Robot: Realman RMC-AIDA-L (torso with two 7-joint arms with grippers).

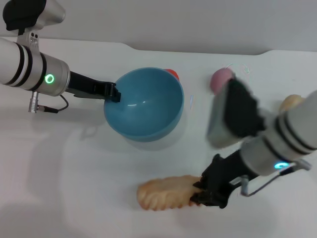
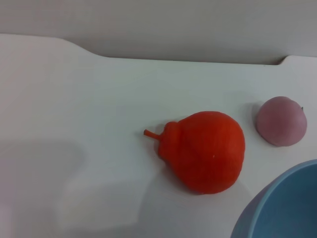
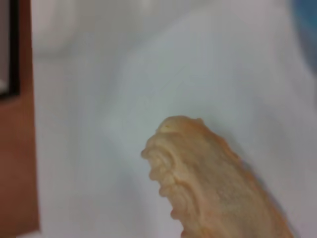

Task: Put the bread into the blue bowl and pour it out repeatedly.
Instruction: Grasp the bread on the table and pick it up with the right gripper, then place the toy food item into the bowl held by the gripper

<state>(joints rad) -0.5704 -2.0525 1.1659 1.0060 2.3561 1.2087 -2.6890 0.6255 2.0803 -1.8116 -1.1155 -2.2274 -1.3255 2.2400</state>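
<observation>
We see the bread (image 1: pixel 166 192) lying flat on the white table (image 1: pixel 74 163) near its front edge, long axis running side to side along that edge, one rounded end pointing toward the table's left side and the other tucked into the right gripper (image 1: pixel 204 191). Those jaws sit at the loaf's right end and are still closing on it, though we cannot tell how firm the contact is. The blue bowl (image 1: pixel 143 104) stands tilted nearer the back edge, well apart from the bread, its opening facing us; the left gripper (image 1: pixel 113 92) pinches its left rim. Behind the bowl lie a red pear-shaped toy (image 2: pixel 205 151) and a pink ball (image 2: pixel 281 121).
</observation>
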